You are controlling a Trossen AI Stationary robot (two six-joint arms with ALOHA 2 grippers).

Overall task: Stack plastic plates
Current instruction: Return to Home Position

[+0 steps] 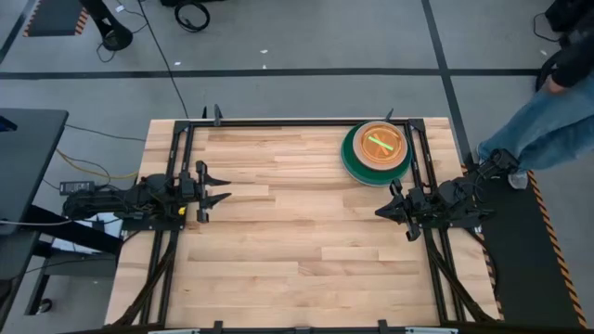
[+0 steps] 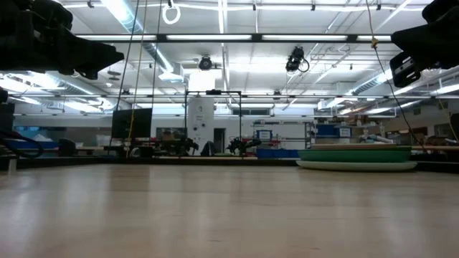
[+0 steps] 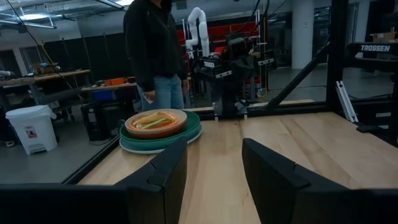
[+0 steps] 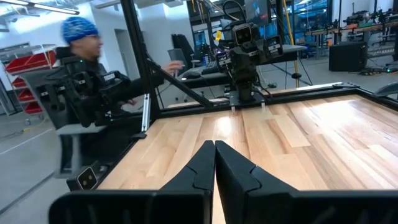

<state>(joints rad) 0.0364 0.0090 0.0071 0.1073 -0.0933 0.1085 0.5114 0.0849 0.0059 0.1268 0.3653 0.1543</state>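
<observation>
Stack: round flat plastic plates [image 1: 376, 153] in one pile, dark green rim widest, orange ones above, neon-green streak on top.
Place: right-hand corner of the light wooden desk [image 1: 278, 250], at the top of the high view.
Lie: flat, faces up; round, so no long axis.
Left claw [image 1: 223, 186]: released, fingers apart, at the left edge, aimed across the desk.
Right claw [image 1: 379, 211]: clenched on nothing, at the right edge, near the pile but apart from it.

- A light wooden table [image 1: 297, 241], with a black metal frame [image 1: 278, 122] round its edge.
- A person in jeans [image 1: 557, 121] just off the table's right side.
- A white bin [image 3: 28, 127] on the floor beyond.
- A dark desk [image 1: 28, 167] off the left side.
</observation>
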